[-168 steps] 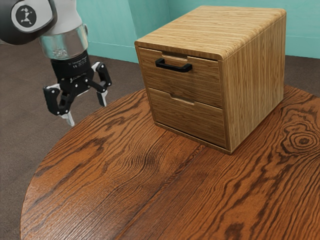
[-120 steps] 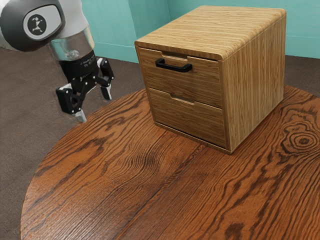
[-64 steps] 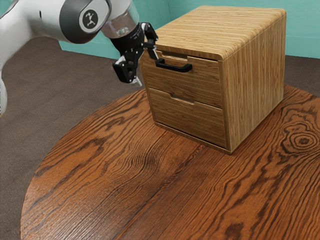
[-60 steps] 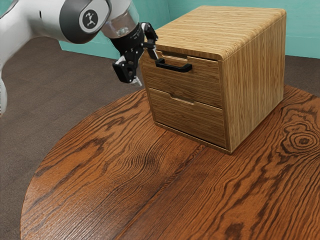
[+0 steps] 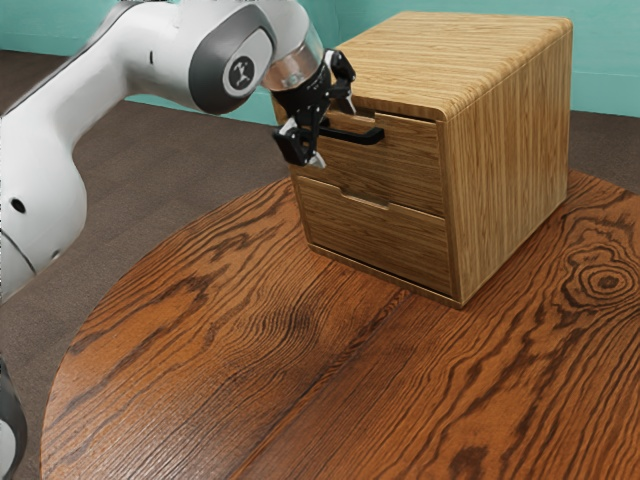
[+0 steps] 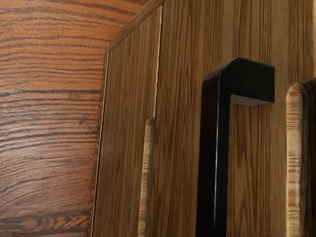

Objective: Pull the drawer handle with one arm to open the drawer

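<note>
A light wooden cabinet (image 5: 505,150) with two drawers stands at the back of the round table. The upper drawer (image 5: 405,165) sits flush with the cabinet front and carries a black bar handle (image 5: 364,134). My gripper (image 5: 325,118) is at the handle's end on the exterior view's left, open, with one finger above the bar and one below it. The wrist view looks straight at the drawer front (image 6: 180,98) from close by, with the black handle (image 6: 215,148) running across it.
The lower drawer (image 5: 380,235), with a small wooden lip (image 6: 145,177), is also shut. The dark-grained round table (image 5: 300,350) stretches out in front of the cabinet, and its edge curves on the exterior view's left. Brown floor and a teal wall lie behind.
My arm has swung from the table's edge on the exterior view's left up to the cabinet, and the hand has turned to face the upper drawer's handle. The drawer has not moved.
</note>
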{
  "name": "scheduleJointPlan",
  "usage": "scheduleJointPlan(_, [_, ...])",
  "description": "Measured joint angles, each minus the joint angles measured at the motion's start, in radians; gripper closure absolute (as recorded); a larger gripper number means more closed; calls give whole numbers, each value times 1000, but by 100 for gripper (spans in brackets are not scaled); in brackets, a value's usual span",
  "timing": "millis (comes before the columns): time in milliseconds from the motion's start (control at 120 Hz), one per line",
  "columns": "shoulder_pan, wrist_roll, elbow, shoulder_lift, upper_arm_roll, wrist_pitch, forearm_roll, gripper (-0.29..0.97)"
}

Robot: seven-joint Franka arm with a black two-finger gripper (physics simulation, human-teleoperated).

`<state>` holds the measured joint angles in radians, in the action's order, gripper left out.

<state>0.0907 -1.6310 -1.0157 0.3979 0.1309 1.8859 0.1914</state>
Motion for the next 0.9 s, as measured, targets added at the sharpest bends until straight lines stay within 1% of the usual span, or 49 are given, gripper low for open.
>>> scheduleJointPlan(225, [1, 21, -47, -22, -8, 45, 7, 0])
scheduleJointPlan(650, [24, 52, -66, -23, -10, 93, 7, 0])
scheduleJointPlan(683, [24, 53, -68, -23, -10, 94, 6, 2])
scheduleJointPlan(825, [26, 59, -78, -24, -11, 98, 5, 18])
scheduleJointPlan(900, [27, 62, -77, -22, -11, 99, 6, 23])
